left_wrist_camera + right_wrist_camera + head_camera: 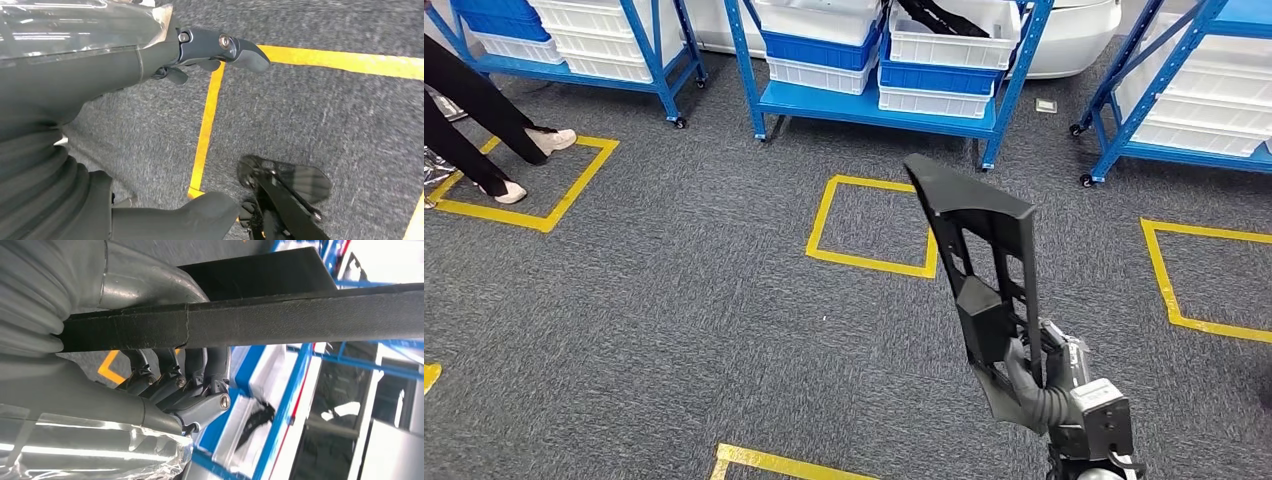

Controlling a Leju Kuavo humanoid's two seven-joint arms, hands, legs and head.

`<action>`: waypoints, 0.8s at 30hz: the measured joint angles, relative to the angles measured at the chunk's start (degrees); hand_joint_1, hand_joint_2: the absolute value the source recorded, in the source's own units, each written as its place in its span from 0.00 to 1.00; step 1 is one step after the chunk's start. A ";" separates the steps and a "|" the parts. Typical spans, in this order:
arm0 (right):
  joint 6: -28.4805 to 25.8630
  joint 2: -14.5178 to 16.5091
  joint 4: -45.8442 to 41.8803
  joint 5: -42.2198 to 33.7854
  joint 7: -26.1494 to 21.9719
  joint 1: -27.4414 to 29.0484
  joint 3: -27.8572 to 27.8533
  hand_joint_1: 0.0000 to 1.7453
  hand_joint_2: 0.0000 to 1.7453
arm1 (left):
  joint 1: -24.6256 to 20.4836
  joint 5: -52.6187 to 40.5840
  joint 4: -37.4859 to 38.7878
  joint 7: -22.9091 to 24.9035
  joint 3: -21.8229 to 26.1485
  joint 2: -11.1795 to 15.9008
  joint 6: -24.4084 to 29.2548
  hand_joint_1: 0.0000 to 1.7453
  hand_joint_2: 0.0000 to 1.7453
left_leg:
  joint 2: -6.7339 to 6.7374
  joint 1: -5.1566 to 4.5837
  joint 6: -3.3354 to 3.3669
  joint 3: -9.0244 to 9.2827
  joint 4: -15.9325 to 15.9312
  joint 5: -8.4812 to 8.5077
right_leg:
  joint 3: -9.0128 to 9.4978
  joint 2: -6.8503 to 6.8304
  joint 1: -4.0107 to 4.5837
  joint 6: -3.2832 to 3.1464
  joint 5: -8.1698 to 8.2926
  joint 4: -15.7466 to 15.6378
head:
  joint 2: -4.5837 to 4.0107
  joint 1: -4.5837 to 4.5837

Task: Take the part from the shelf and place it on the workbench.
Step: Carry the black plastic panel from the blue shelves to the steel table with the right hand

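Right hand: my right hand (1036,372) is lowest and nearest in the head view, fingers wrapped round the lower end of the part (984,262). In the right wrist view the dark fingers (172,371) curl under a long black edge of the part (260,317) while the thumb lies over it.

Part: black moulded plastic, long and tapering, with open cut-outs and ribs; it stands nearly upright above my right hand, clear of the floor.

Handling: I judge it light for its length and stiff, not fragile. The surface looks matt and lightly textured, so I expect fair grip. Held at one end, its long free end will want to swing and lever against my fingers.

Where to hold: the ribbed frame near the thick lower section, where I have it now, seems soundest; the thin upper tip looks like the part most likely to flex.

Left hand: my left hand (210,50) hangs over the carpet (325,115), nothing in it; fingers look loosely extended, but I cannot tell how far apart they are.

Surroundings: blue shelf (874,100) with white and blue bins stands ahead, beyond a yellow tape square (871,226). A person's legs (484,130) stand at the far left.

Workbench: I cannot see one from here.
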 joint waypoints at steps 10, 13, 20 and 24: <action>0.18 0.78 0.46 3.40 2.41 -1.99 3.65 1.00 1.00 | 0.11 2.49 0.05 -1.08 0.93 -0.64 0.61 0.00 1.00 | 0.21 -0.02 3.01 7.65 -15.37 4.31 | -4.65 0.09 0.41 1.87 -2.10 6.10 | 0.00 0.16; 1.01 0.79 0.59 3.89 3.29 -2.71 4.48 1.00 1.00 | 0.27 3.69 0.19 -1.45 1.61 -1.01 1.14 0.00 1.00 | 0.33 -0.35 3.47 6.63 -15.33 5.03 | -9.17 0.13 0.29 1.72 -6.67 16.81 | 0.00 0.23; 1.32 0.74 1.13 5.07 3.64 -4.37 5.29 1.00 1.00 | 0.49 5.09 0.48 -1.75 2.46 -1.89 1.63 0.00 1.00 | 0.17 -0.52 3.03 6.02 -14.92 5.65 | -0.15 0.09 0.29 3.30 -0.89 2.01 | 0.00 0.33; 1.57 0.74 1.39 5.50 3.65 -5.27 5.65 1.00 1.00 | 0.46 5.51 0.55 -1.85 2.54 -1.99 1.78 0.00 1.00 | 0.23 -0.76 2.80 5.76 -14.73 5.60 | 0.18 0.17 0.34 2.68 -0.87 0.54 | 0.00 0.28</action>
